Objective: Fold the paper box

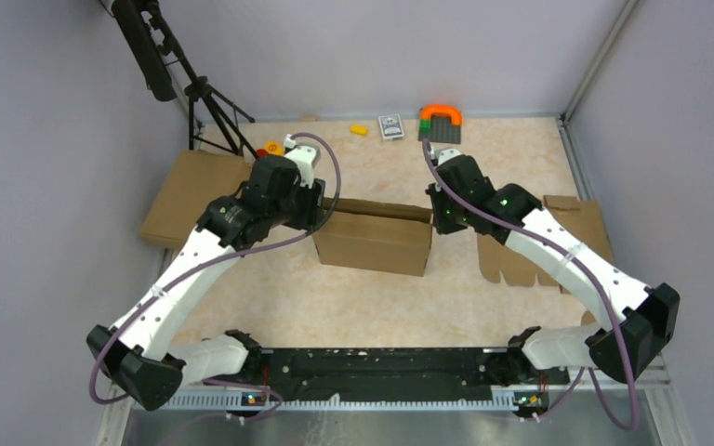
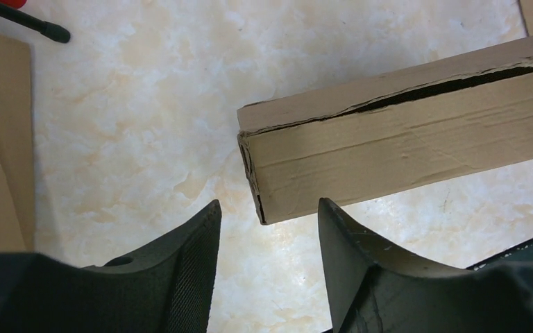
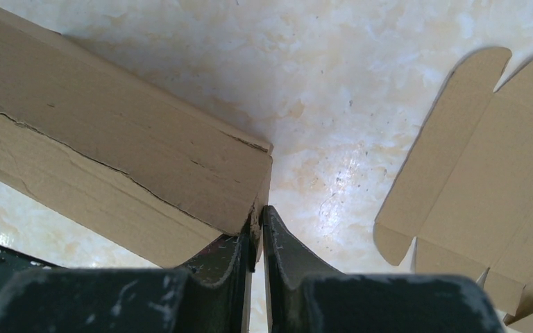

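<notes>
— Box (image 1: 373, 240) status?
— Mid-frame on table (image 1: 353, 307), walls folded up, lid seam gaping a little. Right jaws pinched together on its right end edge, likely to steady it. Left jaws apart, straddling the left corner with no grip, probably lining up to press that end flush.

The beige marbled table (image 1: 335, 307) carries the paper box (image 1: 373, 240). Left of the box lies a flat cardboard sheet (image 1: 191, 190), right of it a notched cardboard blank (image 1: 530, 255). Behind the box lie a yellow block (image 1: 360, 129), a small card (image 1: 390, 125) and an orange arch toy (image 1: 440, 113).
</notes>
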Available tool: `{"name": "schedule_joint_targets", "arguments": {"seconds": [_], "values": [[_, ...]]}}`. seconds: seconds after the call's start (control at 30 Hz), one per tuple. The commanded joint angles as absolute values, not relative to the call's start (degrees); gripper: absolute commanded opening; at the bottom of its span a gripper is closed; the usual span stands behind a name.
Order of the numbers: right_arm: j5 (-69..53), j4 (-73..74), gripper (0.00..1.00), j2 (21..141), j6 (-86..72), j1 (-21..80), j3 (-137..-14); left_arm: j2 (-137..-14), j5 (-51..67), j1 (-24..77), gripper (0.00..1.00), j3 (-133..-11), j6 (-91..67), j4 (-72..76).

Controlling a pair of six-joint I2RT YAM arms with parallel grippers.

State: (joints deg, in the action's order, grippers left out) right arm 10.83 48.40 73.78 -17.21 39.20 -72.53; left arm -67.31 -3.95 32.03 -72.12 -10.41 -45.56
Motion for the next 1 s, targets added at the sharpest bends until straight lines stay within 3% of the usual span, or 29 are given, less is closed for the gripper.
{"name": "schedule_joint_targets", "arguments": {"seconds": [0.0,0.2,0.33,0.47,0.57,0.77,0.9,0.97], "values": [[9.98,47.71,0.09,73.86,-17.65,39.1,-75.9,-65.93,-4.71,32.21,0.53,-72.28,-10.38,-44.33],[10.07,49.85,0.09,75.06,-17.24,39.07,-78.04,-65.28,-3.99,33.06,0.5,-71.8,-11.56,-44.69],[10.14,49.6,0.09,74.82,-17.06,39.06,-77.97,-65.4,-7.45,33.06,0.57,-69.59,-11.17,-42.5],[9.79,49.47,0.09,75.16,-17.04,39.09,-78.07,-67.69,-9.51,33.0,0.47,-70.07,-12.51,-42.14],[9.17,50.18,0.09,75.9,-17.0,39.09,-79.26,-68.97,-10.58,32.81,0.45,-70.07,-12.65,-42.17],[8.21,54.5,0.1,78.65,-16.96,39.1,-82.8,-71.02,-9.1,32.83,0.29,-69.24,-12.91,-40.67],[7.88,56.36,0.11,80.12,-18.04,39.1,-84.19,-72.37,-9.19,32.83,0.01,-69.0,-13.19,-40.24],[6.72,56.61,0.12,80.38,-18.87,39.12,-84.72,-72.77,-8.82,32.78,0.0,-69.48,-13.43,-41.06]]}}
